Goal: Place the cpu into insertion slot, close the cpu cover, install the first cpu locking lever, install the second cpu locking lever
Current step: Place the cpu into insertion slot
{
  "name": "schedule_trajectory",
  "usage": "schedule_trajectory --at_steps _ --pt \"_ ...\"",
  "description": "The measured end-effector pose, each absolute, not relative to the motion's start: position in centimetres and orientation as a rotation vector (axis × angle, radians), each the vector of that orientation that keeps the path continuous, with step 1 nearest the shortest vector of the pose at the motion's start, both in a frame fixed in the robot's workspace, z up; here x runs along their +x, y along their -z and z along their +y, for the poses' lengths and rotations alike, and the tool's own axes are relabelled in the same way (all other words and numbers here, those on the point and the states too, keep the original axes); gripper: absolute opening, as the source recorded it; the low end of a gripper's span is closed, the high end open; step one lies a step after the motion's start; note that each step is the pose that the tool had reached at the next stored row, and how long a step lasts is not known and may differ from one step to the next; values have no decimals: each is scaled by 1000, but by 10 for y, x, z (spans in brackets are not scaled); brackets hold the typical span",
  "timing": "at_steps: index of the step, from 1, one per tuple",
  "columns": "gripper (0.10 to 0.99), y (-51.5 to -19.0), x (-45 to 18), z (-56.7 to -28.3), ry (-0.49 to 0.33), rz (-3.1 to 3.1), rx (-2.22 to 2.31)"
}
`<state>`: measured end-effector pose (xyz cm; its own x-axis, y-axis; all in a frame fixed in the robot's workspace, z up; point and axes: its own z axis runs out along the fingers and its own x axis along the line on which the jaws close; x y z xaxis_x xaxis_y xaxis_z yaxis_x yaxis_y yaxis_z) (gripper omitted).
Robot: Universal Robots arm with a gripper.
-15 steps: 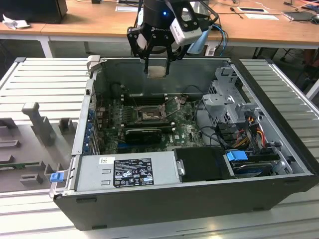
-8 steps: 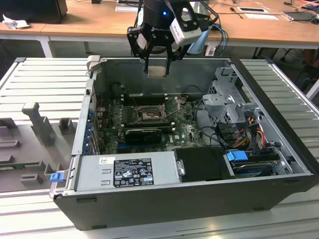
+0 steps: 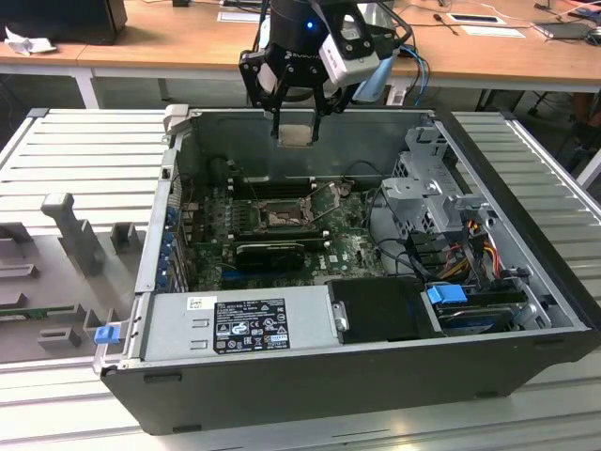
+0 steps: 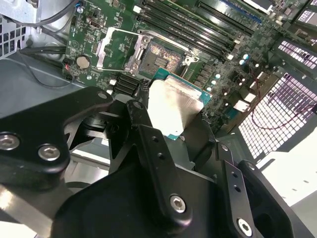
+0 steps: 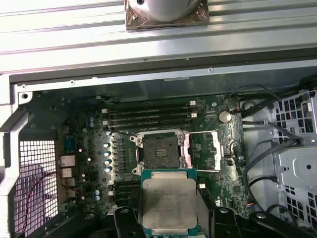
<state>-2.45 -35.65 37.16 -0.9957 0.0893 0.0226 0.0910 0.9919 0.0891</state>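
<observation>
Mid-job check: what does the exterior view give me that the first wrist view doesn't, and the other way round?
Exterior view: the whole open case with its power supply and drive cage, and the gripper seen from outside, hanging above the case.
First wrist view: a look straight down at the cpu cover, swung open beside the socket, and the coin battery.
Both: the cpu clamped in the gripper, and the insertion slot uncovered and empty.
</observation>
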Motion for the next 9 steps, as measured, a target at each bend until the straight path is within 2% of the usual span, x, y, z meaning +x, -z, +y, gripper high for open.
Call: schedule_trajectory --at_steps 9 --pt "529 -372 -24 -357 141 -3116 -154"
